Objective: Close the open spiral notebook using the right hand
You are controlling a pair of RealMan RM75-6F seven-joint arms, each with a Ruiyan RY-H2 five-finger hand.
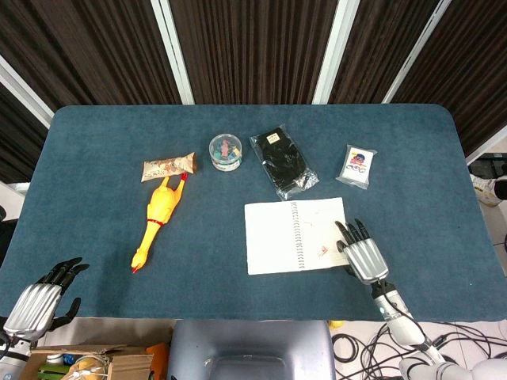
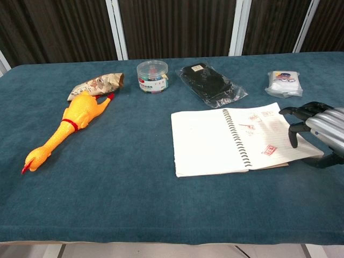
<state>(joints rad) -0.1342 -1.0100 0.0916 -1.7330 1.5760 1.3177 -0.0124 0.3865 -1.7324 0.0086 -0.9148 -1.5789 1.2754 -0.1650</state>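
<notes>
The spiral notebook (image 1: 289,235) (image 2: 226,141) lies open and flat on the blue table, its wire spine running down the middle and red stamps on its right page. My right hand (image 1: 363,253) (image 2: 318,129) hovers over the notebook's right edge, fingers spread and slightly curled, holding nothing. Its fingertips (image 1: 346,232) reach over the right page's outer margin. My left hand (image 1: 38,299) hangs off the near left edge of the table, fingers apart and empty; the chest view does not show it.
A yellow rubber chicken (image 1: 157,218) (image 2: 67,129) lies on the left, with a snack packet (image 1: 167,166) by its feet. Behind the notebook stand a clear round tub (image 1: 226,151), a black bagged item (image 1: 283,162) and a small white packet (image 1: 357,165).
</notes>
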